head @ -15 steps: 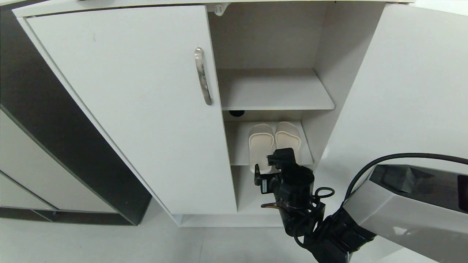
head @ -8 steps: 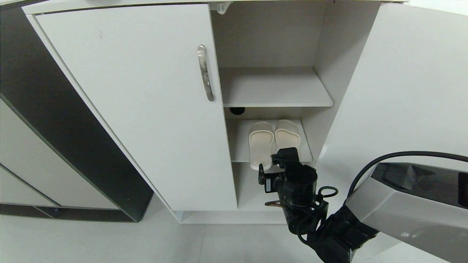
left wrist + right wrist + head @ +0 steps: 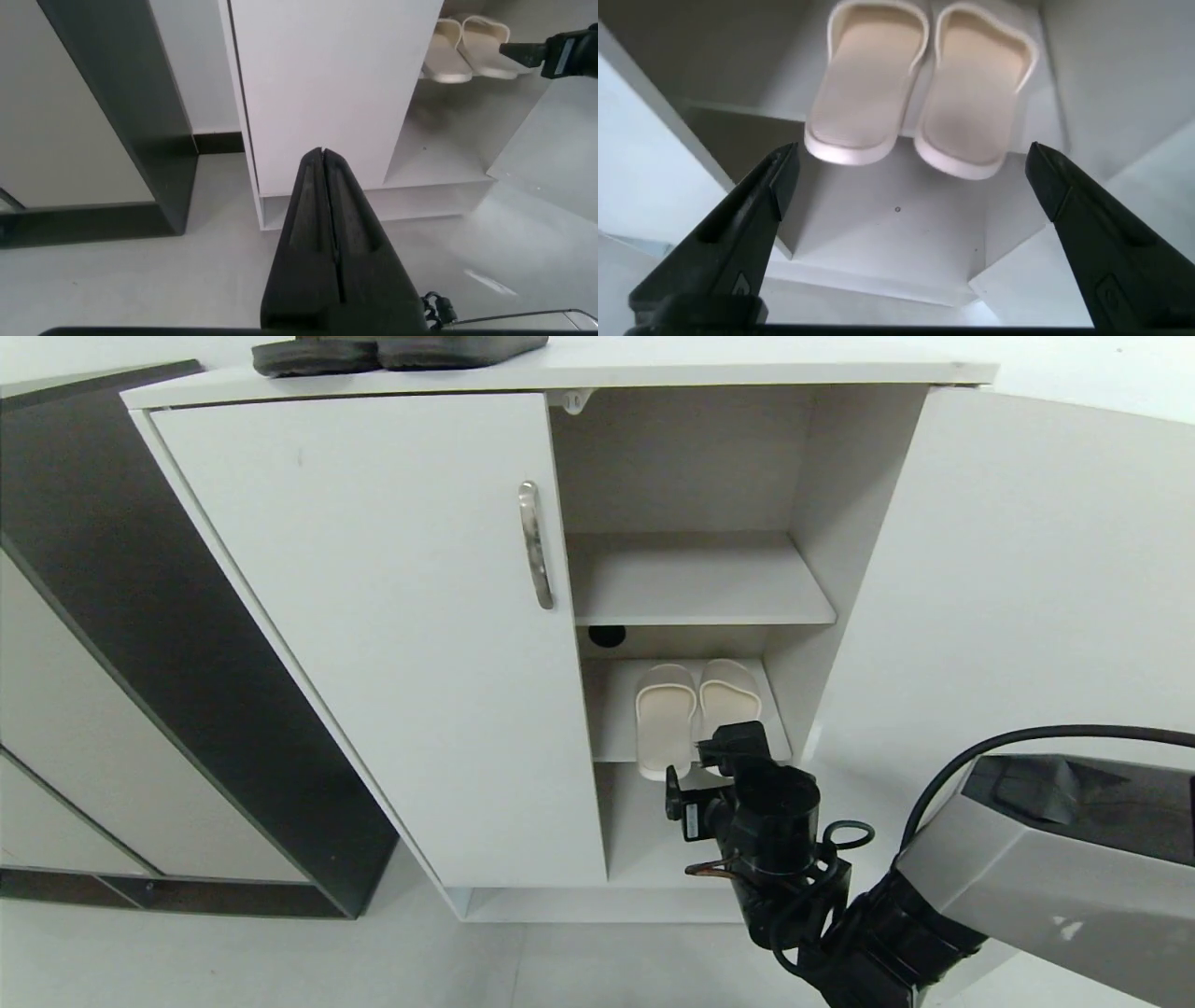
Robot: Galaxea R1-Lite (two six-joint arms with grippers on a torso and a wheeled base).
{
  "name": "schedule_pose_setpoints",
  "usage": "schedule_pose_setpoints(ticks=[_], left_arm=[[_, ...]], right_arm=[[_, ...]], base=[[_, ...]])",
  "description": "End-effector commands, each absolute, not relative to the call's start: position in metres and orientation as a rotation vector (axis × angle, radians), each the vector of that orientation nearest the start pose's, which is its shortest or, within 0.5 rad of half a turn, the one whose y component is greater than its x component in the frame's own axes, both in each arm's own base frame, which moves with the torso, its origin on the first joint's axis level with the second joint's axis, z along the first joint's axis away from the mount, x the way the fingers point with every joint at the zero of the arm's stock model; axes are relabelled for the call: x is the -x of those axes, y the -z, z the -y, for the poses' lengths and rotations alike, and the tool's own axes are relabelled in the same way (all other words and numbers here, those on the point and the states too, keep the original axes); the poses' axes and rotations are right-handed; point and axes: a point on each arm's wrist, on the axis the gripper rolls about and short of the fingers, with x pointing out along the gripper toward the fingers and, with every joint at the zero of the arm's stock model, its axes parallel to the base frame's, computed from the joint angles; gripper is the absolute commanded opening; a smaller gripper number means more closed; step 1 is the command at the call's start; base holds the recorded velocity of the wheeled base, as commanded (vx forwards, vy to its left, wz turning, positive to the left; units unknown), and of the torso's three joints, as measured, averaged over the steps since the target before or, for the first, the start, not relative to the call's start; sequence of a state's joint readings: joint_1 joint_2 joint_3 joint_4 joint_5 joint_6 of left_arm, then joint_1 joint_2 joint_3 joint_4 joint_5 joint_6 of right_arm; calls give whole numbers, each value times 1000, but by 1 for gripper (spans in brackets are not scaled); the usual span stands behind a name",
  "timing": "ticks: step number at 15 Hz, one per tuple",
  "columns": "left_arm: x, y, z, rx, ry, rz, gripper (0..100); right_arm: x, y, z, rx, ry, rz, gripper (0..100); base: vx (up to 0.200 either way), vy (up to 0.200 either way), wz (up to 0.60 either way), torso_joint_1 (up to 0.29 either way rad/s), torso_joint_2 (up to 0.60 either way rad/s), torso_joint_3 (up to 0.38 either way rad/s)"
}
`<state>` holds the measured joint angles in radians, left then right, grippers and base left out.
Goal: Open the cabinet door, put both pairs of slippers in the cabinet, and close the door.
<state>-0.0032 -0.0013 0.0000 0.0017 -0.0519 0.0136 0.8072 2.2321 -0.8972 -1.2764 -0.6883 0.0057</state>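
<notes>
The white cabinet [image 3: 579, 378] has its right door [image 3: 1008, 597] swung open and its left door [image 3: 373, 616] closed. A cream pair of slippers [image 3: 695, 709] lies side by side on the middle shelf, heels over the shelf's front edge [image 3: 915, 93]. A dark pair of slippers [image 3: 392, 350] rests on the cabinet's top. My right gripper [image 3: 705, 761] hangs just in front of the cream pair, below the shelf edge, open and empty [image 3: 912, 159]. My left gripper [image 3: 322, 159] is shut and empty, low over the floor before the left door.
The upper shelf [image 3: 700, 583] and the bottom compartment [image 3: 653, 840] hold nothing. A dark panel [image 3: 140, 616] stands left of the cabinet. A metal handle [image 3: 532, 546] sits on the left door. Pale floor [image 3: 280, 961] spreads in front.
The head view has shifted, bringing the cabinet's top and the dark slippers into the picture. My right gripper stays open just in front of the cream slippers.
</notes>
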Motion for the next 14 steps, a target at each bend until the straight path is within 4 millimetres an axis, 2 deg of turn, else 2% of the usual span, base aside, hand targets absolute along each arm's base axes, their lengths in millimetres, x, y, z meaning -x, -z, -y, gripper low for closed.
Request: schedule_pose_setpoints(ticks=[1,7,10,14], left_arm=[[23,-75,1,-14,55,-1,0],[23,-75,1,-17,55,-1,0],[23,-75,1,-17,55,-1,0],[23,-75,1,-14,55,-1,0]], right_arm=[[-279,-83,-274,32,-130,-42,100],[-252,-88,-256,96,-291,-88,100],[-251,-87,-256,105,-297,-88,100],[-251,-87,-257,103,-311,-87,100]], base=[[0,0,0,2,2,198],[0,0,0,4,4,199],[0,0,0,1,2,144],[0,0,0,0,0,0]])
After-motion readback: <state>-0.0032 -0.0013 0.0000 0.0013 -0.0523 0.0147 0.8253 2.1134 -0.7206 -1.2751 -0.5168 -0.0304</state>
